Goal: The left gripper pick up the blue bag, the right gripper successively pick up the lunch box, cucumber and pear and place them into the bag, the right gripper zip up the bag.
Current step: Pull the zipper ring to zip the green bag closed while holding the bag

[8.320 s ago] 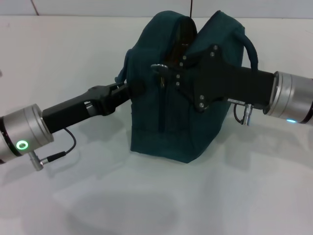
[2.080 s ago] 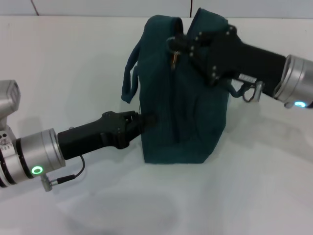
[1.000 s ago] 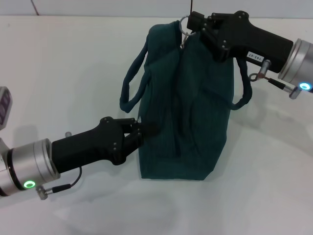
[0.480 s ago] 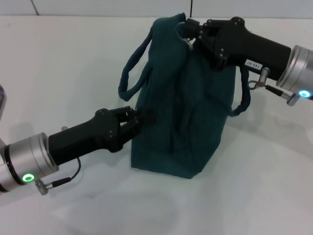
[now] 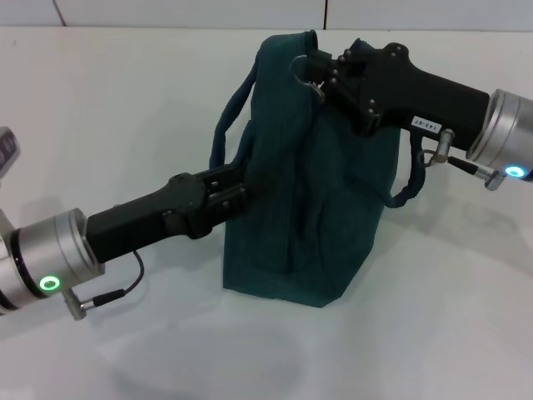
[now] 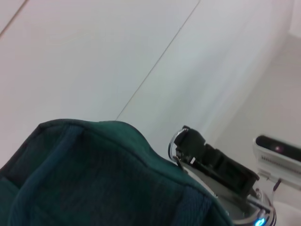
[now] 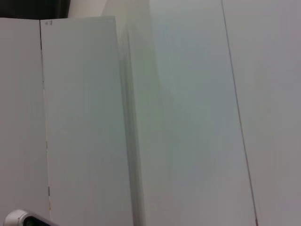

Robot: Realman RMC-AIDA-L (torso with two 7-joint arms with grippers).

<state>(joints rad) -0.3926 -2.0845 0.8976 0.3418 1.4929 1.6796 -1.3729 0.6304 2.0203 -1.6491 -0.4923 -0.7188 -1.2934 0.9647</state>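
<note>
The blue bag (image 5: pixel 312 167) stands upright on the white worktop (image 5: pixel 433 333), near its far edge, and its top looks closed. None of the food is in sight, so the step in hand is, by my judgement, the last one: zipping up. The right hand (image 5: pixel 321 71) is at the bag's top far corner, closed on the ring zip pull (image 5: pixel 301 67). The left hand (image 5: pixel 237 187) presses into the bag's side, its fingers partly open against the fabric, steadying it. One loop handle (image 5: pixel 226 125) hangs on that side. If the zip has reached its end, the next move calls for letting go of the ring without tipping the bag. A pale panelled wall (image 5: pixel 250 12) rises behind the worktop.
</note>
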